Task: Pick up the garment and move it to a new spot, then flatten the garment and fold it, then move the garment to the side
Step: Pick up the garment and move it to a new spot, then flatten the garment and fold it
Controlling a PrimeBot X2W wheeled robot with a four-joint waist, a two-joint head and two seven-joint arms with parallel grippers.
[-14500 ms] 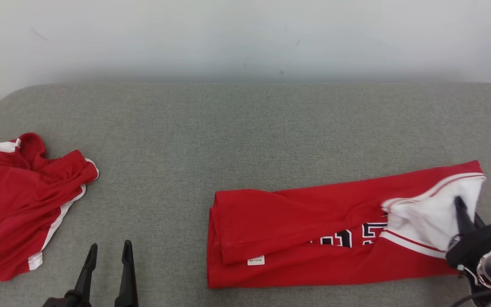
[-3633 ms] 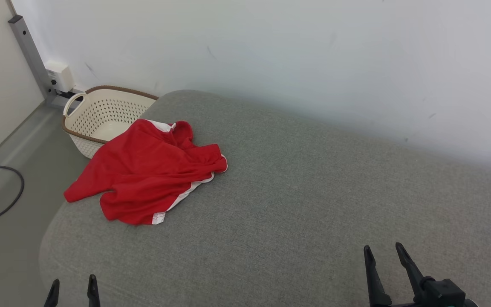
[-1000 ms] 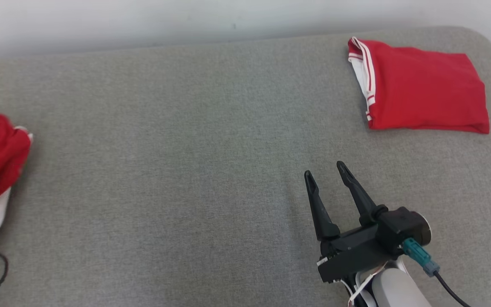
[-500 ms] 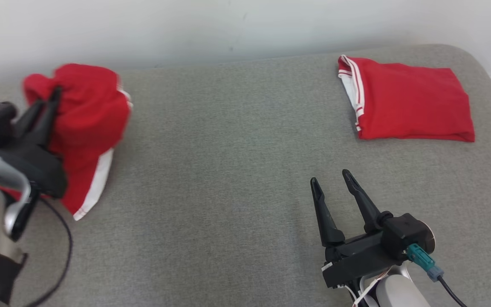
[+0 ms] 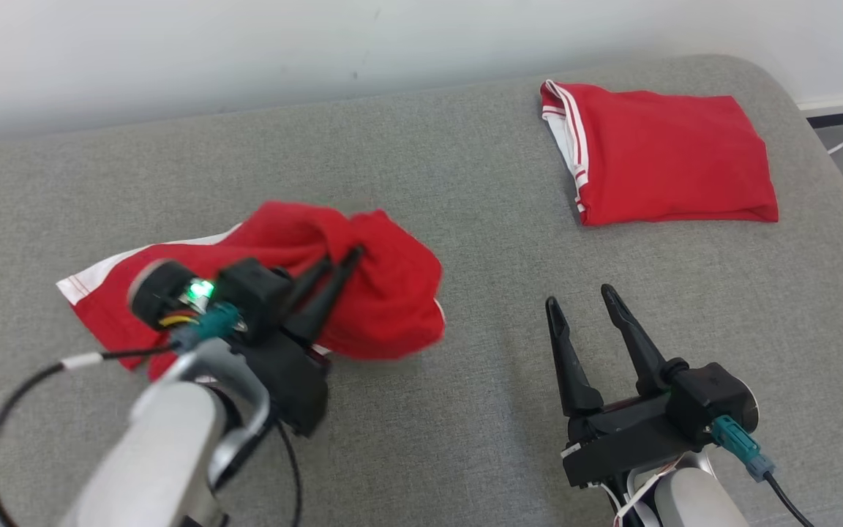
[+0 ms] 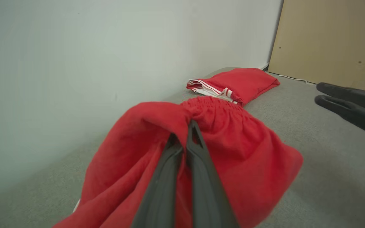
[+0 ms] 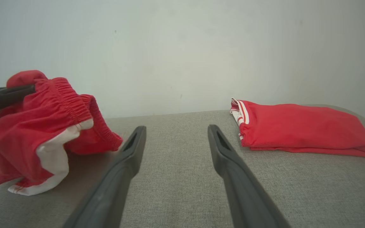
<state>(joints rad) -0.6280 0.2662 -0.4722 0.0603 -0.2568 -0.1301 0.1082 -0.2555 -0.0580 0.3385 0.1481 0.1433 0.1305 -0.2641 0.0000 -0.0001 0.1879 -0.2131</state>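
The left gripper (image 5: 341, 256) is clamped tight on the gathered elastic waistband of the crumpled red fabric shorts with white side trim (image 5: 385, 307). The shorts hang in a bunch from its closed fingers over the left-centre of the grey woven cushioned surface (image 5: 465, 424), and their lower folds and a white hem lie on it. The right edge of the bundle is blurred, so it is hard to say whether one layer or both are pinched.

The right gripper (image 5: 579, 294) waits near right, fingers spread wide and empty. A folded rectangular red garment with a white striped edge (image 5: 670, 157) lies far right, well apart.

The step in hand looks like relocating the shorts before flattening. To do it well:
- Aim for the open middle, clear of the folded piece.
- Lower the waistband while trailing the legs leftward, so the cloth lays out rather than heaps.
- Let go only once the fabric rests.
- Bring the right gripper to the waistband's free end, so that both can pull it taut.
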